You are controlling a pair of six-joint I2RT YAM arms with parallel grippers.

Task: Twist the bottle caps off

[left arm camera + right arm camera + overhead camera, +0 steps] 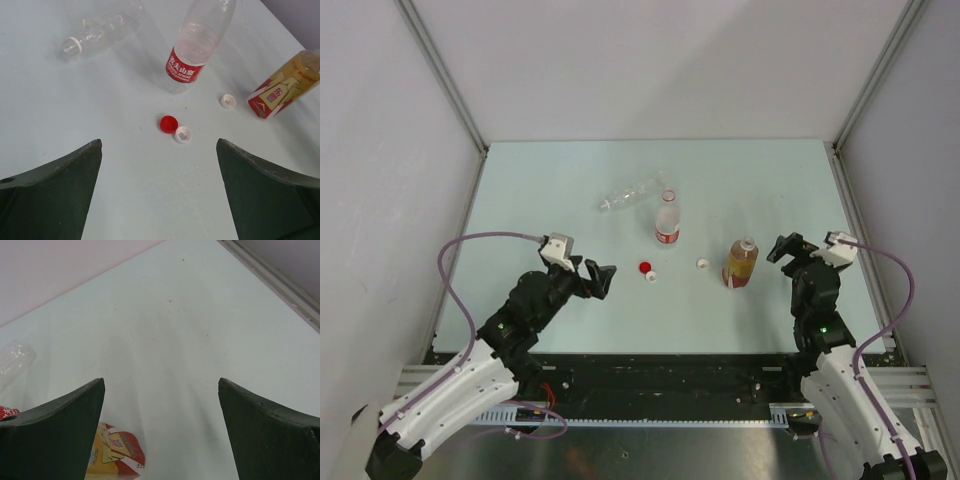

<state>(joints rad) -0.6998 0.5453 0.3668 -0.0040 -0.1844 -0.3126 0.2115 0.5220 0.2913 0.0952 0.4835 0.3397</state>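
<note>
Left gripper (pixel 600 278) and right gripper (pixel 788 250) both released, empty. Red cap (pixel 169 123) and white cap (pixel 183 134) lie side by side near upright labelled bottle (pixel 667 218). Second white cap (pixel 702 264) beside upright amber bottle (pixel 741 262). Crinkled bottle (pixel 630 194) lies flat.

农夫山泉 on red-label bottle (pixel 196 46)

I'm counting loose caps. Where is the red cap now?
In the top view the red cap lies centrally, nearer the left arm, beside a white cap, in front of the red-labelled bottle.
</note>
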